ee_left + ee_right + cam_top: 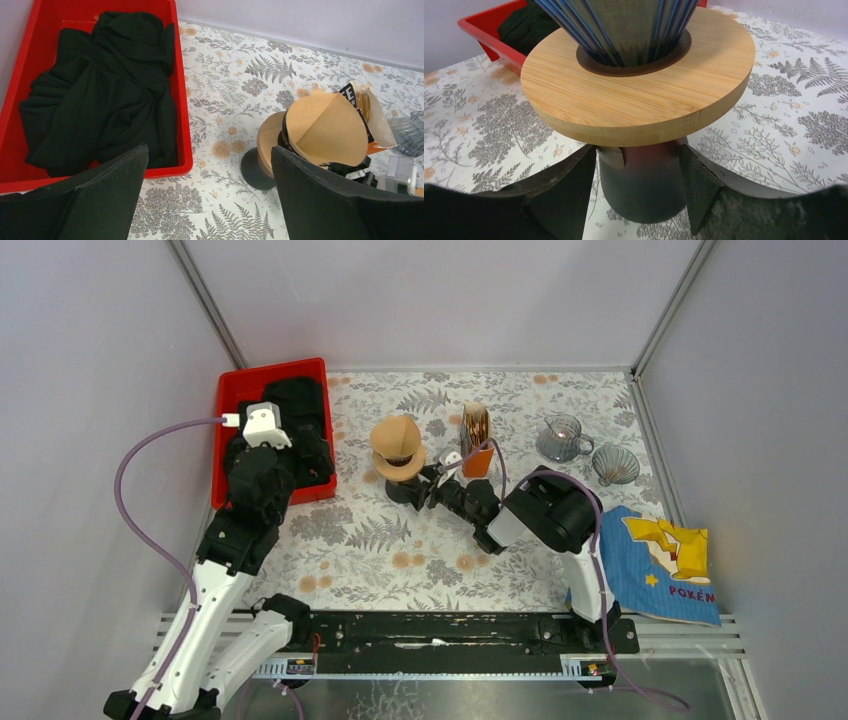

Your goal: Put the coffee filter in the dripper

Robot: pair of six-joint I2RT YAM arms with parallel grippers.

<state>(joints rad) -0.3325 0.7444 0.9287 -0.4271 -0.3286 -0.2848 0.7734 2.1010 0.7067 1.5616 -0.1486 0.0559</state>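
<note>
A brown paper coffee filter (397,435) (325,130) sits opened out in the top of the dripper (402,466), a ribbed cone (624,25) set in a round wooden ring (639,95) on a dark cylindrical base (641,185). My right gripper (425,486) (639,190) reaches under the wooden ring, open, with a finger on each side of the base. Its right finger (699,190) lies against the base, and a thin gap shows at its left finger (559,195). My left gripper (305,460) (210,195) hangs wide open and empty by the red bin's near corner.
A red bin (225,405) (180,100) holding black cloth (100,90) stands at the left. An opened filter pack (476,438) (372,115) stands just right of the dripper. A glass jug (563,438), a ribbed glass cone (614,464) and a blue Pokémon cloth (665,560) lie at the right.
</note>
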